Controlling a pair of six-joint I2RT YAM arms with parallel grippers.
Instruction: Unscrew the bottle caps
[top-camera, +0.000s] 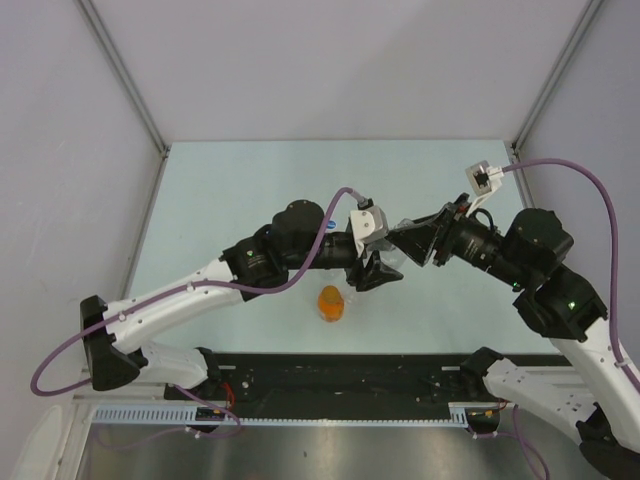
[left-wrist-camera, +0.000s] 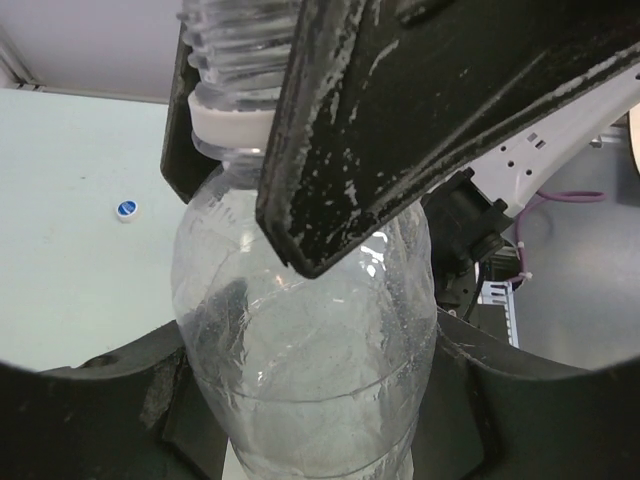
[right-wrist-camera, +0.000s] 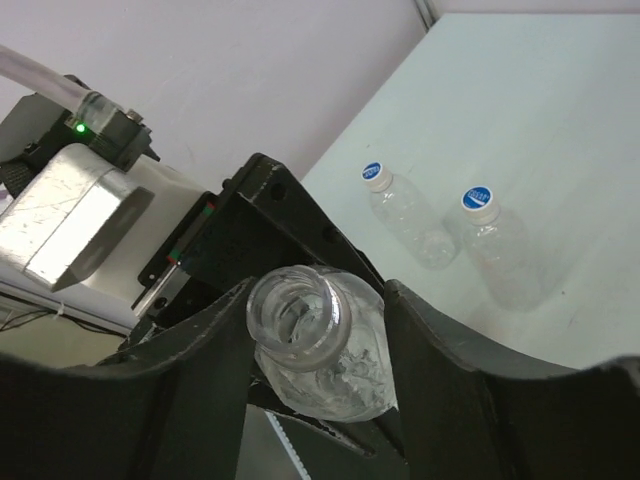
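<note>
Currently the left hand (top-camera: 378, 272) is clamped on the body of a clear bottle (left-wrist-camera: 310, 330) and holds it off the desk (top-camera: 250, 190), near the middle of the workspace. The bottle's mouth (right-wrist-camera: 297, 310) is bare: threads and white neck ring (left-wrist-camera: 230, 122) are exposed, with no cap on it.

Right hand (right-wrist-camera: 320, 300): fingers stand apart, one on either side of the bare neck. One finger (right-wrist-camera: 225, 350) sits close against the rim. The other finger (right-wrist-camera: 430, 340) shows a gap to the rim. No cap is visible between them. In the left wrist view, one scratched black finger of this hand lies across the neck and hides part of it.

Loose blue cap (left-wrist-camera: 127, 209), white mark up, lies on the desk well apart from the held bottle.

Two more clear bottles (right-wrist-camera: 408, 220) (right-wrist-camera: 497, 255) are on the desk just beside each other. Each still carries its blue cap (right-wrist-camera: 374, 175) (right-wrist-camera: 478, 199). I cannot tell whether they are upright or tilted from this angle.

Orange bottle (top-camera: 331, 303) is on the desk near the front edge, just in front of the two hands and touched by neither. From above I cannot tell whether its cap is on.
</note>
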